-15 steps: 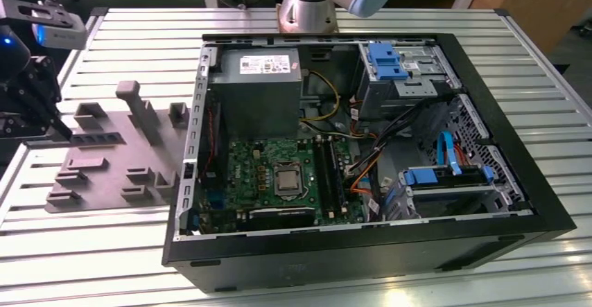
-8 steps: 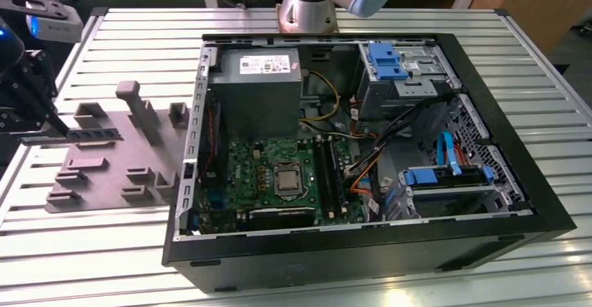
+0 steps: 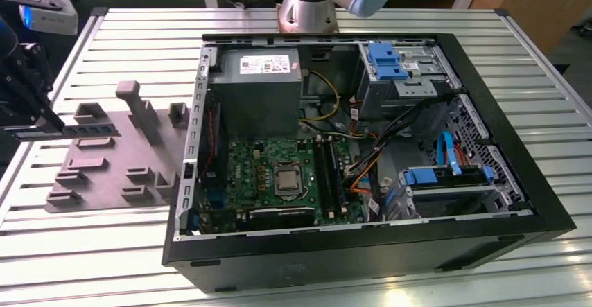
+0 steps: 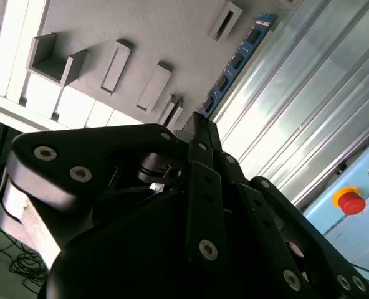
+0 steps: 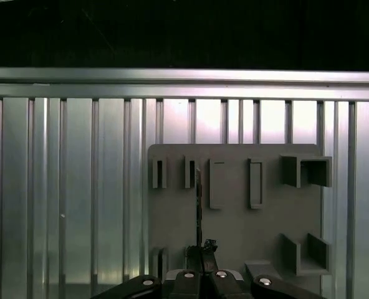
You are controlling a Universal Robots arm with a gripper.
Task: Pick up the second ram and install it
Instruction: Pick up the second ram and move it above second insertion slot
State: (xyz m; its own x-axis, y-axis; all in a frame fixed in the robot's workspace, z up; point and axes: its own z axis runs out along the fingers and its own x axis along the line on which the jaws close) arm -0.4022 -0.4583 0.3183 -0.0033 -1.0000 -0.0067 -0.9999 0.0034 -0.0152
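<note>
One slim blue ram point(image 4: 235, 66) w/ blk chips, in pincer point(image 4: 196, 124).

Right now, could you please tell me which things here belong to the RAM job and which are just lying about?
Job: second ram, gripped in the claw; black memory slots on the motherboard.
Lying about: grey holder tray; power-supply box; blue drive cages; red button.
</note>
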